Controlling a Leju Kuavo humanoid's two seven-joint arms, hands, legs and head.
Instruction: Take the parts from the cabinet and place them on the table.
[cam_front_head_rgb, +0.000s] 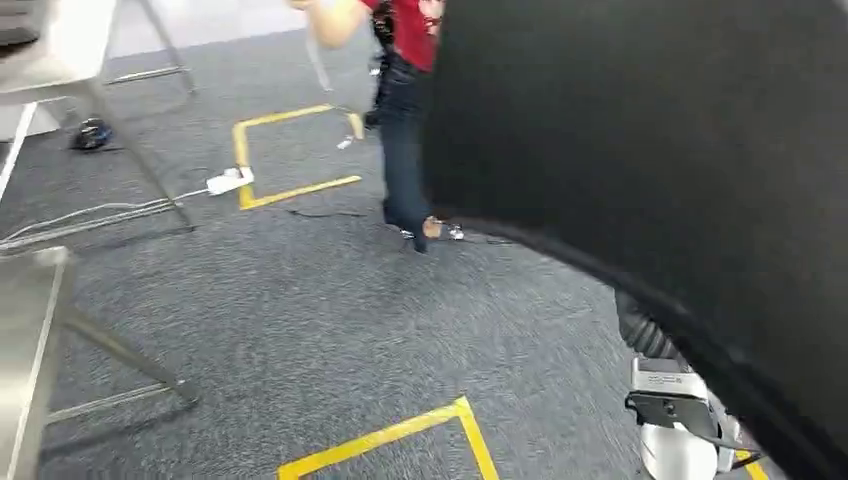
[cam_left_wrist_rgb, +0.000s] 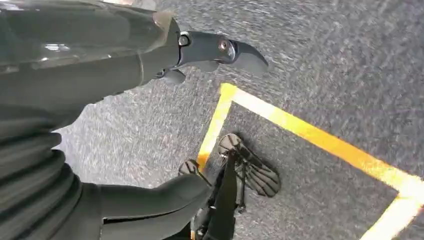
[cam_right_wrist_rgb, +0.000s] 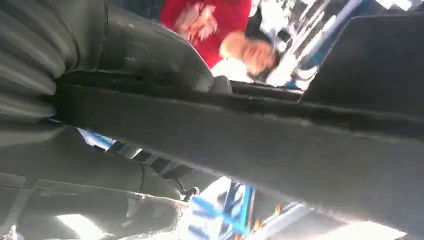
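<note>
At the head view's right side, a large black panel-like part (cam_front_head_rgb: 650, 150) fills the frame, held up by the right hand (cam_right_wrist_rgb: 100, 115), which grips its edge. Left hand (cam_left_wrist_rgb: 165, 60) hangs over grey carpet (cam_front_head_rgb: 330, 320), fingers apart, holding nothing. A person (cam_front_head_rgb: 405, 110) stands beyond, beside yellow floor tape (cam_front_head_rgb: 290, 150).
</note>
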